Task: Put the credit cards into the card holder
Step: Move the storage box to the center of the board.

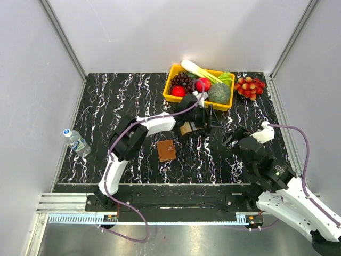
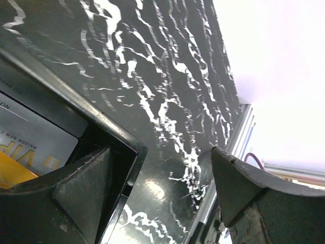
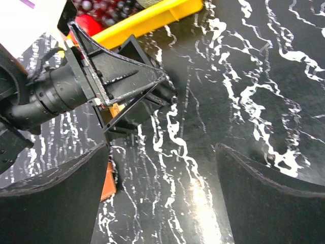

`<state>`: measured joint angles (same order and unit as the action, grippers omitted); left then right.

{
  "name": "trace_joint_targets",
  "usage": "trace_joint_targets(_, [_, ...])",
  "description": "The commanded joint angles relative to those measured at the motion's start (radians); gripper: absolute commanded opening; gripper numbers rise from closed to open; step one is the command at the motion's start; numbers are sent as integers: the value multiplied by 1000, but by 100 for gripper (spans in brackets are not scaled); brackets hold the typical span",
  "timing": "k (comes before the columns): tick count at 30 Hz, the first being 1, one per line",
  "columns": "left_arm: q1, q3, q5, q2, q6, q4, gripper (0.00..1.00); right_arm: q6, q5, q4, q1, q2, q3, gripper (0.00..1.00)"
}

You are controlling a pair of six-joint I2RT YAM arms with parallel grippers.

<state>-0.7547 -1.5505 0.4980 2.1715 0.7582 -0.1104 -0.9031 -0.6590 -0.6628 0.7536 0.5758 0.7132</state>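
Credit cards: they sit inside the small black box (image 2: 109,133) near the middle of the worktop (image 1: 117,101), right at the left claw; a pale grey printed card (image 2: 35,147) lies over an orange one.
Cards' long axis: cannot be told, as too little of each card shows past the box wall.
Card count: two can be made out in the left wrist view; whether more lie beneath is hidden.
Card holder (image 1: 166,150): one, brown and folded flat, on the worktop nearer the arm bases than the box and apart from it.
Deciding relation: the cards lie at one fingertip of the left claw (image 2: 161,152), with the box wall between the fingers; the other finger is outside, over bare worktop.
Left claw: spread wide, holding nothing.
Right claw (image 3: 161,147): spread wide and empty, over bare worktop to the right of the box.
Nearer arm: the left, for both the cards and the holder.
Judgement: the pick probably calls for both fingers to straddle a card rather than the box rim.
Others: one yellow basket (image 1: 171,96) of produce, one cluster of red fruit (image 1: 250,87), one water bottle (image 1: 76,141).
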Motion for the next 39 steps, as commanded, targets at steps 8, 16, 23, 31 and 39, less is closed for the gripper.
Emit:
trace_joint_targets(8, [-78,-45,13,-53,99,-173,86,-125,-103,-185,0,30,19,89])
trace_joint_targets(16, [-22,91,-174,-340,-158,49,92,-178,-10,-127,-3,157,28,92])
trace_joint_targets(23, [109,340,-227,-484,-260,115,97,-60,247,84,-89,402,86,93])
trace_joint_targets(31, [250,212,85,-287,-407,40,99,-43,473,160,-207,639,187,98])
trace_joint_targets(39, [268,193,162,-155,-418,-138,99,-20,561,229,-269,654,144,98])
